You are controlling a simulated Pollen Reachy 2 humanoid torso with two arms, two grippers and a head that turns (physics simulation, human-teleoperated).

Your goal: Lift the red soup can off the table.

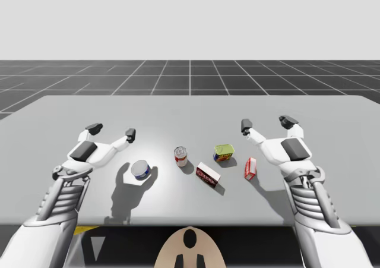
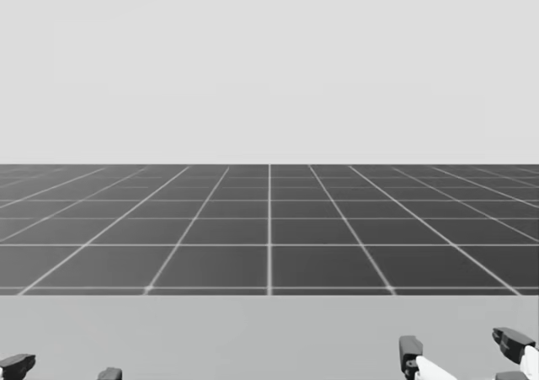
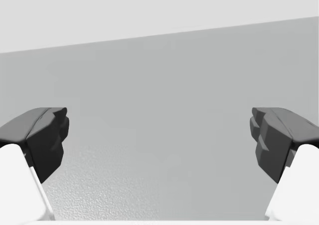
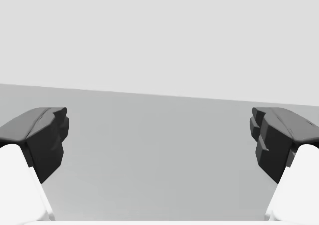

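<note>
Grey table (image 1: 71,110) out front, dark grid floor beyond, and nothing grabbed yet: we're right at the start, with the reach as the step in hand. Left fingers (image 1: 130,133) are spread wide, only bare table between them. Right fingers (image 1: 246,125) are just the same, released and empty.

And the red soup can (image 1: 180,156)? It's upright on the table, between the two pairs of fingers, back toward me from their tips and well apart from both. A blue tin (image 1: 141,170) sits on the left fingers' side of it. A green-topped tin (image 1: 224,153), a red-and-white box (image 1: 208,174) and a small red box (image 1: 250,169) sit on the right fingers' side.

Next move, I'd say: one arm draws back, drops its open fingers either side of the can, closes, lifts.
</note>
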